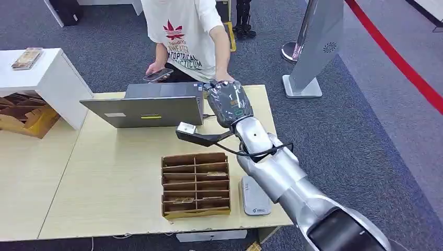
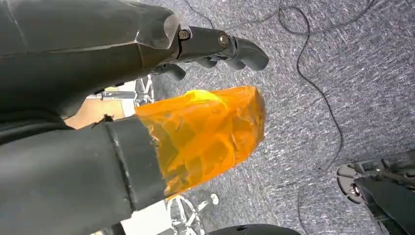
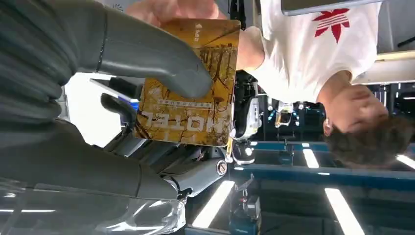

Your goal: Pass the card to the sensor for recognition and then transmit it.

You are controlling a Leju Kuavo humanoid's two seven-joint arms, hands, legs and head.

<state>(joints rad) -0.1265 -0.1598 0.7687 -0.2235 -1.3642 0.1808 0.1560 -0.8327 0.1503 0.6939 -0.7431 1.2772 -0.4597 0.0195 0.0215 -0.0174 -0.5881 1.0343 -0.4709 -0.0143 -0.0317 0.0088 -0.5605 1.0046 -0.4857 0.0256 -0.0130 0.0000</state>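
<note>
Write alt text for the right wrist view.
The robot's right hand holds a brown-gold card printed HOTEL, thumb pressed across its face, while a person's hand touches the card's far edge. The person, in a white T-shirt with a red leaf logo, appears upside down behind it.

Head view high, facing down over table [image 1: 104, 172]; right wrist view close, sharing person [image 1: 183, 36]; left wrist view faces carpet [image 2: 303, 122].
</note>
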